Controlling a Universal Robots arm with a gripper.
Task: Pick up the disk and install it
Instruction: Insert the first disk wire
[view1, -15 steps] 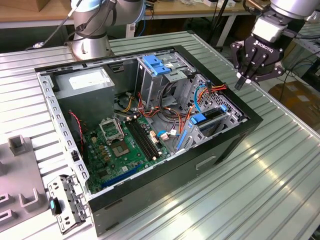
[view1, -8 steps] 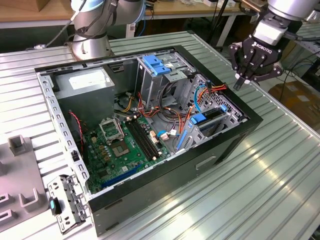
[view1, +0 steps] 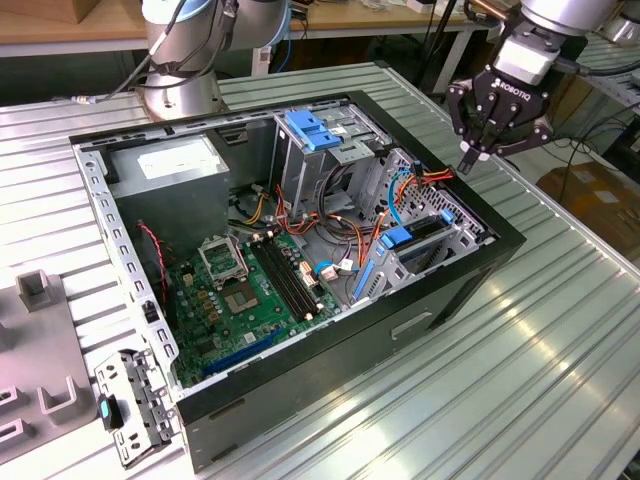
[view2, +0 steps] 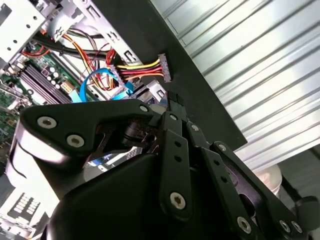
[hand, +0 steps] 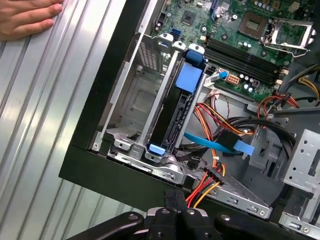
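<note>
Though apart, disk (hand: 171, 119) near fingers (hand: 170, 199).

The black gripper (view2: 174, 102), pinched closed, hangs above the computer case's black wall (view2: 200, 95), near a power connector (view2: 164, 67) and a blue data cable (view2: 102, 73).

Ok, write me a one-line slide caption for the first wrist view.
Shut gripper hovers over the open computer case, the disk slotted edge-on in its drive cage, a person's hand nearby.
</note>
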